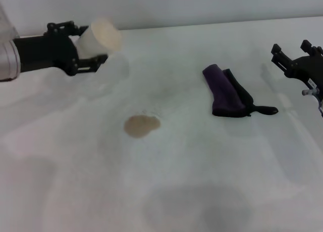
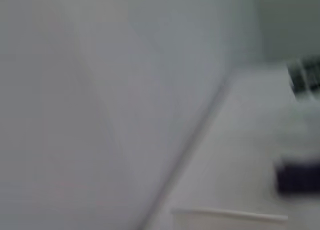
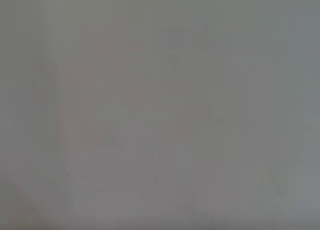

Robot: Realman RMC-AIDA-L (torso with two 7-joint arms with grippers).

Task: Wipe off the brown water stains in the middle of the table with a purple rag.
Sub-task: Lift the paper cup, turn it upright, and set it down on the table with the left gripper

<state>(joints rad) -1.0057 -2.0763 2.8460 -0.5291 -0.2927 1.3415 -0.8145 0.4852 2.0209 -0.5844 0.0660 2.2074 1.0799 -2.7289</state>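
The brown water stain (image 1: 142,125) lies flat on the white table (image 1: 166,191), left of the middle. The purple rag (image 1: 228,92) lies bundled to its right, its black loop pointing right. It shows as a dark blur in the left wrist view (image 2: 298,178). My left gripper (image 1: 88,45) is at the far left, above the table, shut on a cream paper cup (image 1: 100,36) that is tipped on its side with its mouth facing right. My right gripper (image 1: 292,54) is open and empty at the right edge, to the right of the rag.
A pale wall (image 1: 166,5) runs behind the table's far edge. The right wrist view shows only a flat grey blur.
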